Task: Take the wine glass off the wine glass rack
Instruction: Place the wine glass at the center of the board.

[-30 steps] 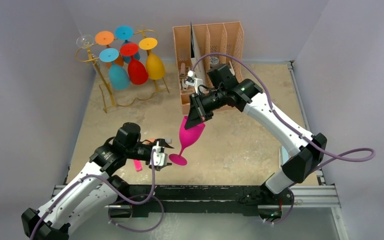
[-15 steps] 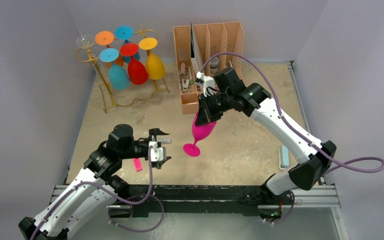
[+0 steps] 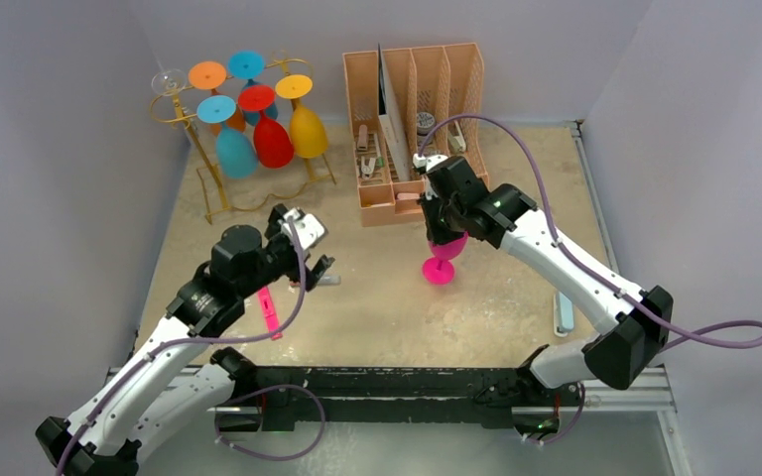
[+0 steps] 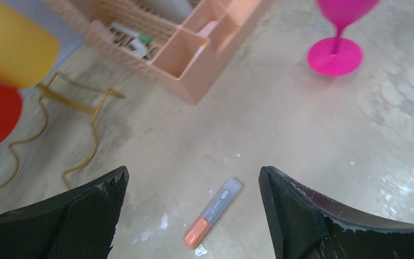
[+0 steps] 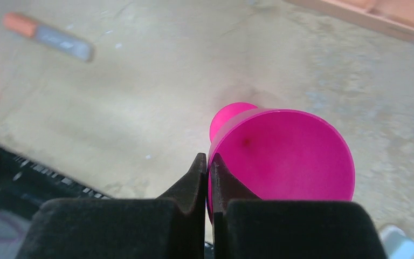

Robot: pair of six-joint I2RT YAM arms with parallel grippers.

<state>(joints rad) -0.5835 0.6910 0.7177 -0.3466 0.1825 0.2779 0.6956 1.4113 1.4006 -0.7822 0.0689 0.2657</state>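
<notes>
The gold wire wine glass rack (image 3: pixel 208 177) stands at the back left with several coloured glasses hanging upside down, among them red (image 3: pixel 272 142) and yellow (image 3: pixel 308 131). Its wavy base shows in the left wrist view (image 4: pixel 94 137). A pink wine glass (image 3: pixel 444 260) is upright in front of the organiser, its foot still above the table surface; it also shows in the left wrist view (image 4: pixel 335 54). My right gripper (image 5: pixel 208 162) is shut on the rim of its bowl (image 5: pixel 285 156). My left gripper (image 4: pixel 194 181) is open and empty, above the table mid-left (image 3: pixel 303 248).
A peach desk organiser (image 3: pixel 372 213) stands at the back centre. An orange-and-grey highlighter (image 4: pixel 213 212) lies under my left gripper. A pink marker (image 3: pixel 269 312) lies near the front left. A pale blue stick (image 3: pixel 563 312) lies at the right.
My right arm carried the pink glass to the right and brought it from tilted to upright. My left gripper left the glass's foot, opened wide and moved back-left, toward the rack side.
</notes>
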